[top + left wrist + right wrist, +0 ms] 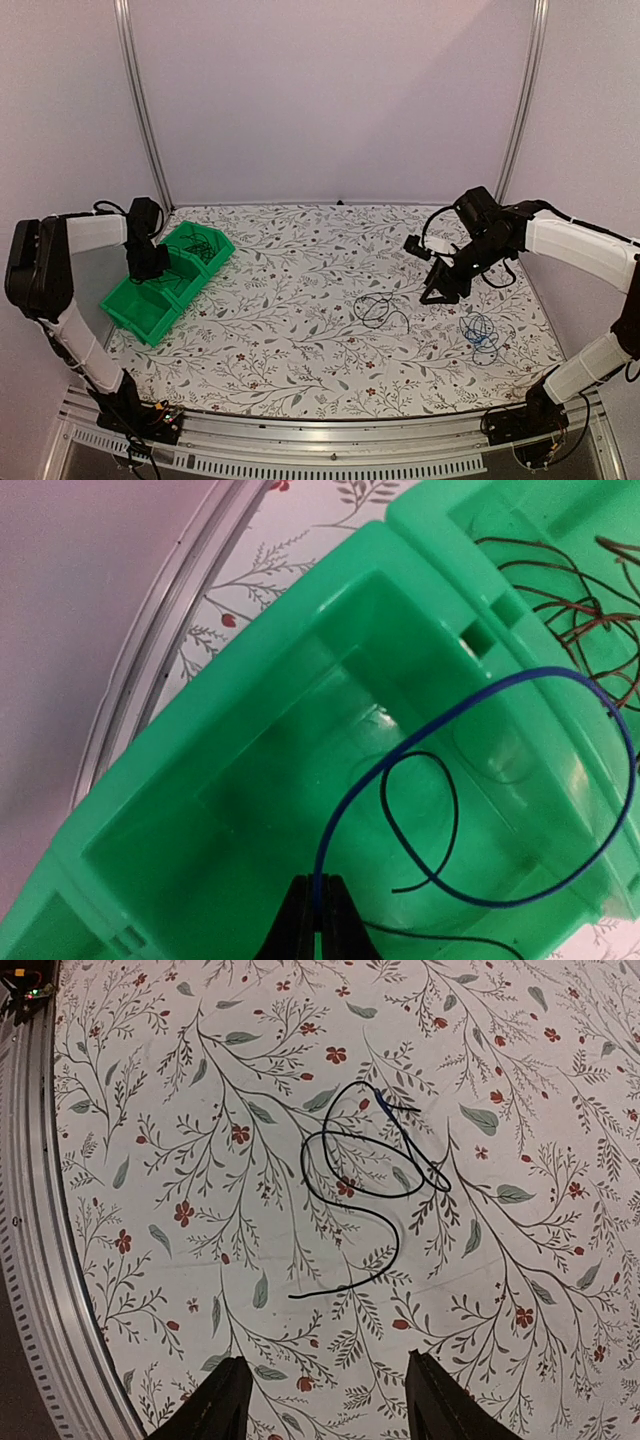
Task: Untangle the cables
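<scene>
My left gripper (320,905) is shut on a thin blue cable (400,760), which loops over the middle compartment of a green bin (250,680). A black cable (447,810) lies curled in that compartment. Brown cables (570,600) fill the neighbouring compartment. In the top view the left gripper (148,262) hangs over the bin row (150,330). My right gripper (325,1360) is open, above the table and short of a looped black cable (365,1175). That black cable (378,310) and a blue cable coil (480,332) lie apart on the cloth, near the right gripper (440,290).
The green bin row stands at the table's left, angled toward the back. A metal rail (40,1260) borders the flowered cloth (300,290) near the right gripper. Upright frame posts (145,110) stand at the back corners.
</scene>
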Robot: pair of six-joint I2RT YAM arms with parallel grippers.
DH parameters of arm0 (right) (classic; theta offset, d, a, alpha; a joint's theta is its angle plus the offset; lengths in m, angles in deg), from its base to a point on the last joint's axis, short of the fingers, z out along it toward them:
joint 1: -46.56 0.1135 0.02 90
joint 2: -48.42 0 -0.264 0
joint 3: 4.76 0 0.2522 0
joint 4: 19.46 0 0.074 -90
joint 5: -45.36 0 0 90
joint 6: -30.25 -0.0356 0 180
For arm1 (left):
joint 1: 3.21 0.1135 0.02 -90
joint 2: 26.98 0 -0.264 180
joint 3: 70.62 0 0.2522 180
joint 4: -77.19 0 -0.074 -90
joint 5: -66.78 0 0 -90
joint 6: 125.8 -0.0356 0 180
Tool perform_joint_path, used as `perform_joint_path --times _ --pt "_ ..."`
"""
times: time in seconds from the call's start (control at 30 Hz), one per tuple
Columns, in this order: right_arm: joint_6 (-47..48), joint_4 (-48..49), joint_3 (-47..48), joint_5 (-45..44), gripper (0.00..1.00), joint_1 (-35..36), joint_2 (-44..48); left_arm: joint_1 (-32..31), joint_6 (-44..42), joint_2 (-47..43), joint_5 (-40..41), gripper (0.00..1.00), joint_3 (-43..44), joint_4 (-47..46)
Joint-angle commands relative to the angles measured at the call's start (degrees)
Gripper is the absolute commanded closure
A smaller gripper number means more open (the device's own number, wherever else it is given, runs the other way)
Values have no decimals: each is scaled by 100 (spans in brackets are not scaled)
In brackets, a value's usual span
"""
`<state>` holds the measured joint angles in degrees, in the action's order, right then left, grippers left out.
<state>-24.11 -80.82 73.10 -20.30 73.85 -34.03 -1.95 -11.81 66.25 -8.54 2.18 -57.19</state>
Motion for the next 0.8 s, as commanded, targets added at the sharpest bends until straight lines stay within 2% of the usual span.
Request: perform_joint_path --times 0.0,0.17,0.37,0.57,0.67,0.77 --pt "23 99 -45 38 43 -29 142 223 75 763 -519 100 596 783" --pt "39 86 -201 10 43 -57 292 234 167 1121 -795 100 842 967" --pt "31 86 -268 65 43 -147 379 230 212 508 -665 100 674 850" --pt "33 92 -227 102 43 -162 355 233 193 -155 -602 72 818 1418" --pt "31 92 -197 130 43 -162 331 258 185 -487 -531 65 915 1748" --pt "31 82 -161 142 43 -160 320 320 166 -734 -532 63 1024 1941"
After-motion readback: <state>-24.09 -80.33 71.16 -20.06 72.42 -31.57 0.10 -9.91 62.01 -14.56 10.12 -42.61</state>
